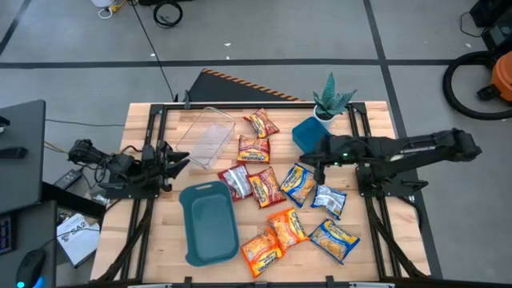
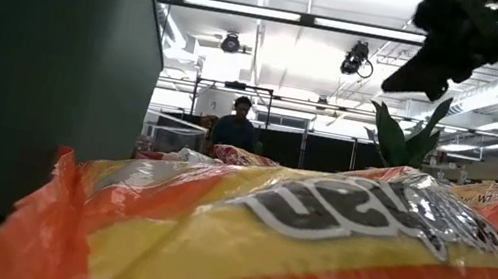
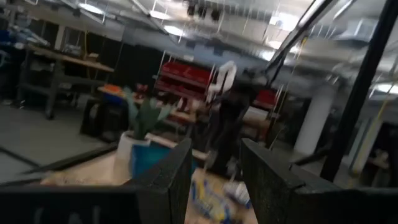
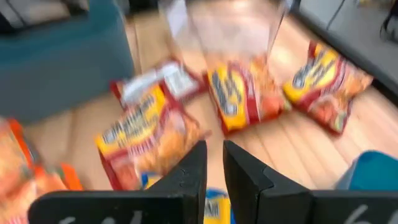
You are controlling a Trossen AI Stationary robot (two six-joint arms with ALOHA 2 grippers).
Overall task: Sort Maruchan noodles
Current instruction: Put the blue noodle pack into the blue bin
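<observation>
Several Maruchan packets lie flat on the wooden table: red ones (image 1: 254, 149) (image 1: 265, 186), blue-and-yellow ones (image 1: 298, 182) (image 1: 334, 239) and orange ones (image 1: 286, 226) (image 1: 262, 250). My right gripper (image 1: 310, 158) hovers above the table just beyond a blue-and-yellow packet. It is empty, with only a narrow gap between its fingers (image 4: 214, 168). Red packets (image 4: 146, 134) (image 4: 239, 93) lie ahead of it. My left gripper (image 1: 180, 160) waits at the table's left beside the clear bin (image 1: 206, 138), open and empty (image 3: 214, 177).
A teal tray (image 1: 210, 240) lies at the near left and its wall shows in the low view (image 2: 37, 74). A teal box (image 1: 308, 132) and a potted plant (image 1: 332, 100) stand at the far right. An orange packet (image 2: 311, 251) fills the low view. A person (image 2: 236, 127) stands far behind.
</observation>
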